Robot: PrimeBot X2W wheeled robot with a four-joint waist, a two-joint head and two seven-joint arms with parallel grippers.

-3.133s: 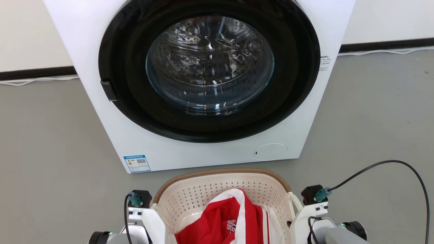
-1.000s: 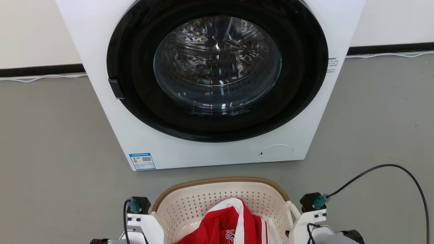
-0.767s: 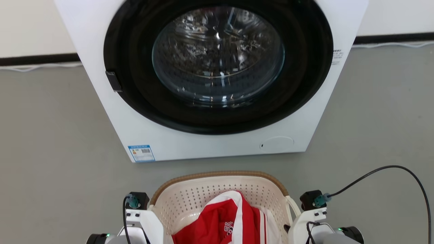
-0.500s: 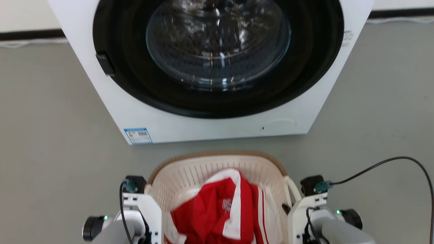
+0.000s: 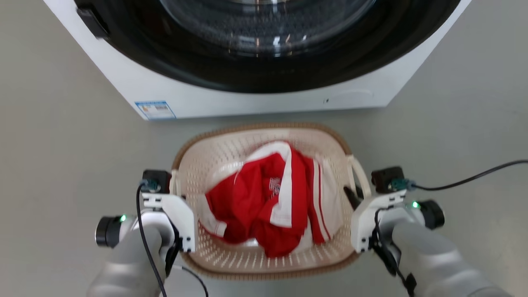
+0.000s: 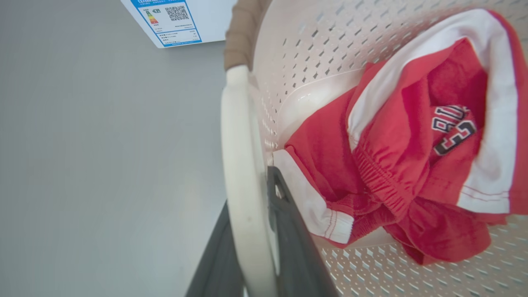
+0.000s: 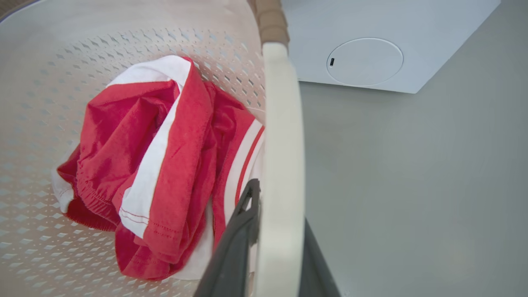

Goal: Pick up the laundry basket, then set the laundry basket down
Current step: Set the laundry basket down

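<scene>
Clamping a white loop handle each, the left gripper and right gripper hold the laundry basket between them, just short of the washer; I cannot tell whether it touches the floor. Uneven lowering could tilt it and spill the red garment. A smooth handle might slip. Drifting forward would knock its far rim against the washer.
</scene>
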